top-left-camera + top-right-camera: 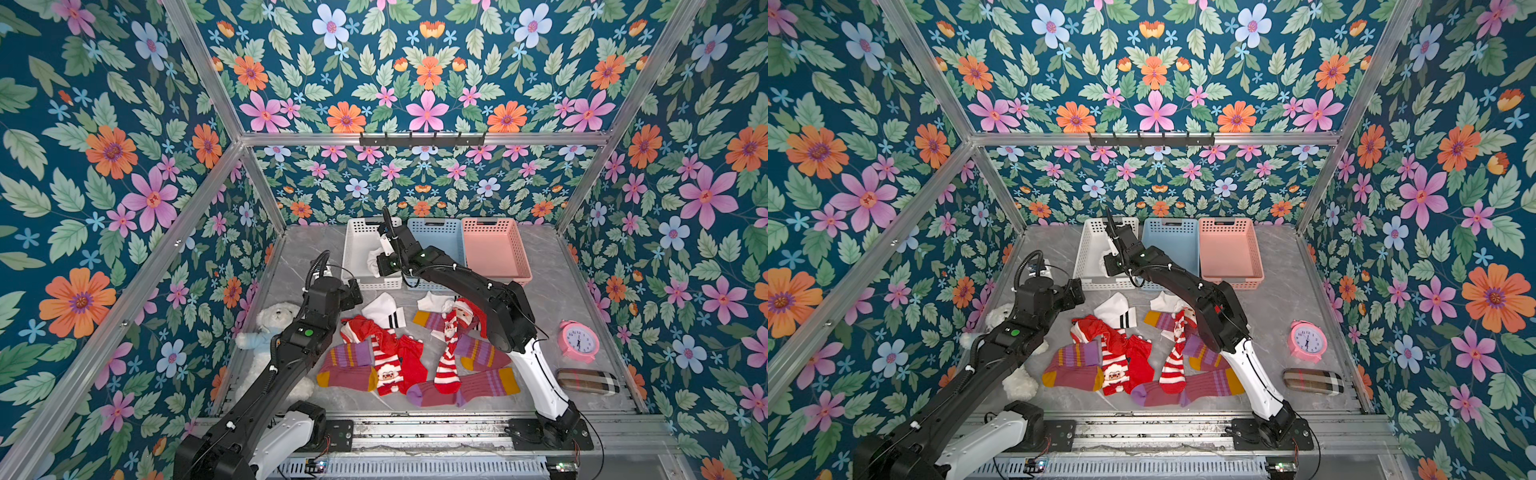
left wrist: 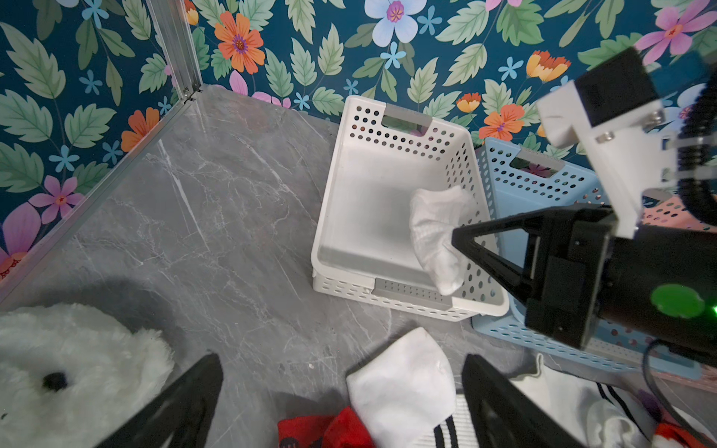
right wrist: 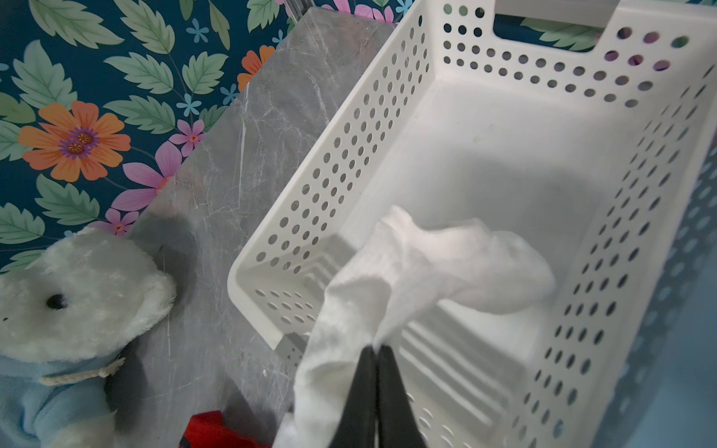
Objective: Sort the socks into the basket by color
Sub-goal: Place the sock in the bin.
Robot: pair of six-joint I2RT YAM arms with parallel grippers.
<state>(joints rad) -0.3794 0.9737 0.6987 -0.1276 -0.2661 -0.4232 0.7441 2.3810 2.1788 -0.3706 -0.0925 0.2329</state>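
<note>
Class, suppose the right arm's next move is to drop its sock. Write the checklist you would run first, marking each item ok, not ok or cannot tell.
1. Right gripper shut on the white sock: ok.
2. Sock hangs over the white basket: ok.
3. Sock and basket colours match: ok.
4. Whole sock inside the basket's front rim: cannot tell.
5. Left gripper open, holding nothing: ok.

Teal floral wallpaper [image 1: 428,83] on all walls, aluminium frame bars [image 1: 291,139], black hook rail [image 1: 422,141], grey marble-patterned tabletop [image 2: 213,232]
</note>
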